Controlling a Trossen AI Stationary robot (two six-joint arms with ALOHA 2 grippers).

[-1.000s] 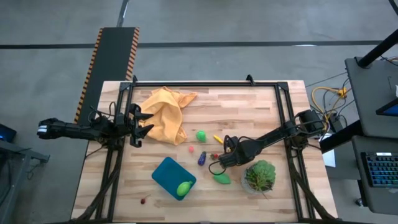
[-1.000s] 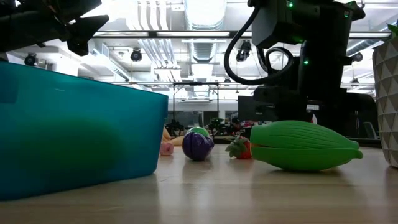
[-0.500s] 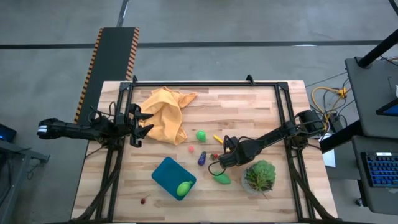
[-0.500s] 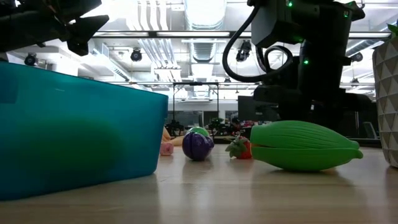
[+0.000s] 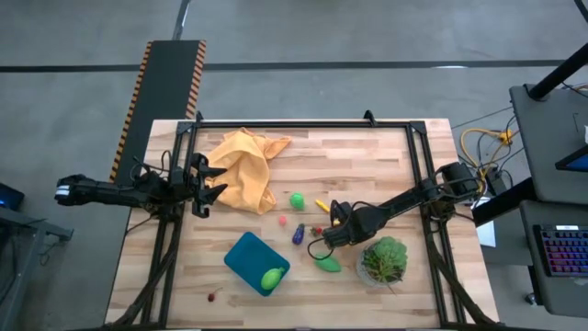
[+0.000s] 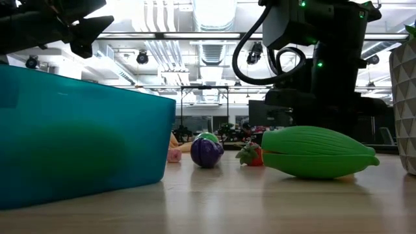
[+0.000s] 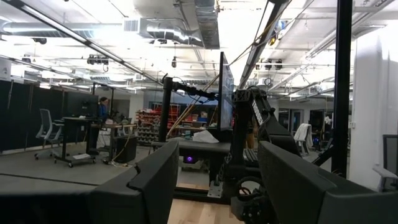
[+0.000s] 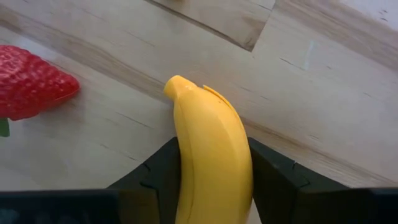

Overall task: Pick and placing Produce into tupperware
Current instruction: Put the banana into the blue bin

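Note:
A yellow banana [image 8: 208, 143] lies on the wooden table, and my right gripper [image 5: 333, 219] stands over it, shut on it. Beside it lie a red strawberry [image 8: 31, 81] and a purple eggplant [image 5: 299, 233]. A green oval [image 5: 327, 264] rests on the table near the gripper. A second green oval [image 5: 272, 278] lies inside the teal tupperware [image 5: 248, 257]. My left gripper [image 5: 207, 184] waits open at the table's left edge, raised, with nothing between its fingers. My right gripper pinches the banana's two long sides [image 8: 211, 174] between its two fingers [image 8: 158, 180], back from the tip. The fingers come from above, pointing steeply down, and lie across the banana. The banana lies flat on the table, its tip [image 8: 177, 84] sticking out past the fingers.
An orange-yellow cloth [image 5: 243, 170] lies crumpled at the far left. A leafy plant in a pot [image 5: 384, 259] stands close to my right arm. A round green piece [image 5: 297, 200], a pink piece [image 5: 283, 220] and a small red piece [image 5: 213, 295] lie scattered.

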